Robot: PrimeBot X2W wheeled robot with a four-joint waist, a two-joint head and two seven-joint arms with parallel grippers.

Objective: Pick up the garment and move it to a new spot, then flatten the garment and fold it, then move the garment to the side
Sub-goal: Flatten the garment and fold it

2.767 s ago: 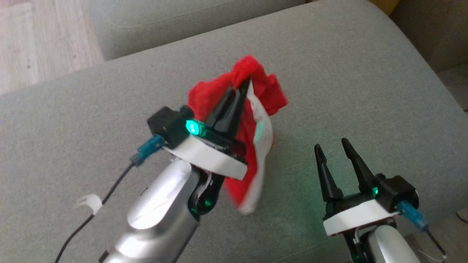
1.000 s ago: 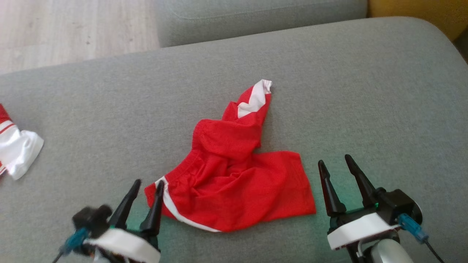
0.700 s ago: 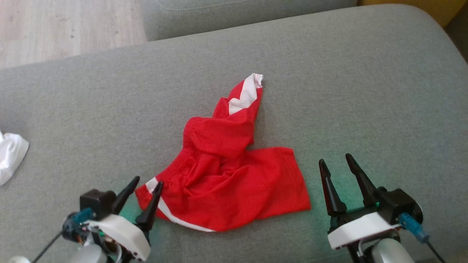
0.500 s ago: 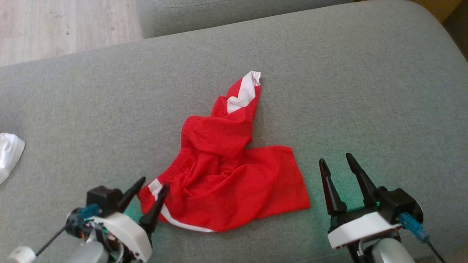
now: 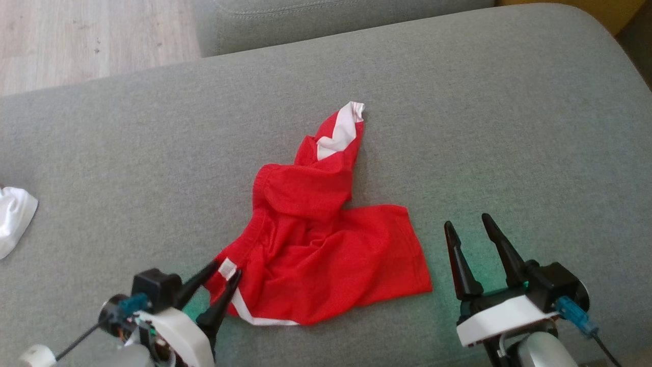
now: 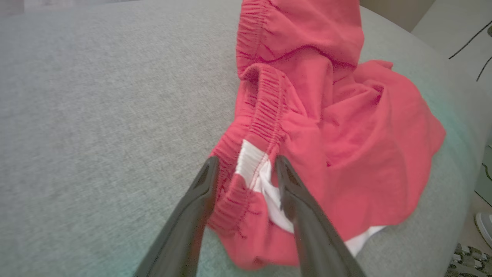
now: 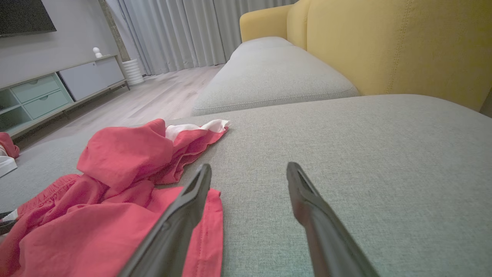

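One red garment (image 5: 326, 244) lies crumpled in the middle of the grey sofa cushion (image 5: 509, 127). The left gripper (image 5: 225, 270) has its fingers apart around the waistband corner with the white stripe. The right gripper (image 5: 466, 220), fingers spread wide, stands just beside the garment's right edge

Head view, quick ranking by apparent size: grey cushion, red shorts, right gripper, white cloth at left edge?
1. grey cushion, by far
2. red shorts
3. right gripper, though nearness to the camera inflates it
4. white cloth, partly cut off by the frame
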